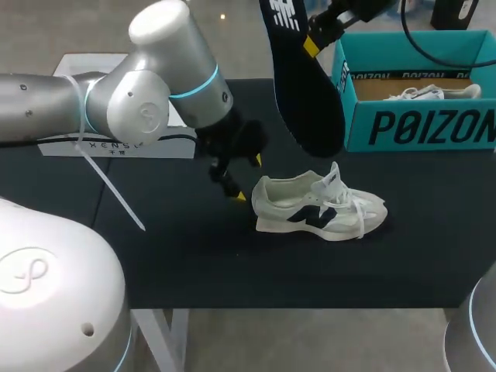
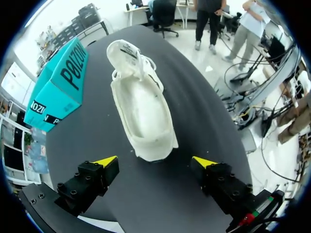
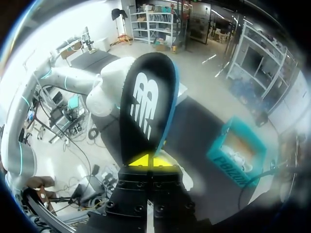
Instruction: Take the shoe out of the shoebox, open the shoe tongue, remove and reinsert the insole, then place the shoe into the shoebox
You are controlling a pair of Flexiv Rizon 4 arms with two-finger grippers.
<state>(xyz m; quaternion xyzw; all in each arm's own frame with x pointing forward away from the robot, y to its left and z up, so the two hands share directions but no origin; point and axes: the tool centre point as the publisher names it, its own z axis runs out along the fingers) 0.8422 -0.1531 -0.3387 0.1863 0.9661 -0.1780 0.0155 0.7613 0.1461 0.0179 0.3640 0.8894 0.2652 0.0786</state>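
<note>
So, shoe (image 1: 318, 205) (image 2: 143, 109): on its sole on the black table (image 1: 178, 248), tongue standing up, near the shoebox but apart from it.
insole (image 1: 302, 85) (image 3: 146, 107): dark, held in the air above the table, over the gap between shoe and shoebox.
right gripper (image 1: 314, 39) (image 3: 147, 160): fingers pinching one long edge of the insole from both sides.
left gripper (image 1: 248, 178) (image 2: 155, 161): fingers spread wide, just behind the shoe's heel, not touching.
shoebox (image 1: 418, 128) (image 2: 56, 90): teal, open, far right of the table; second shoe (image 1: 430, 93) inside.

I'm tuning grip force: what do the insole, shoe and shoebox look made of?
Insole: probably foam, thin, matte black top with a printed white logo. Shoe: off-white matte upper, perhaps suede or textile; fabric laces. Shoebox: teal cardboard, brown only lower down inside.
</note>
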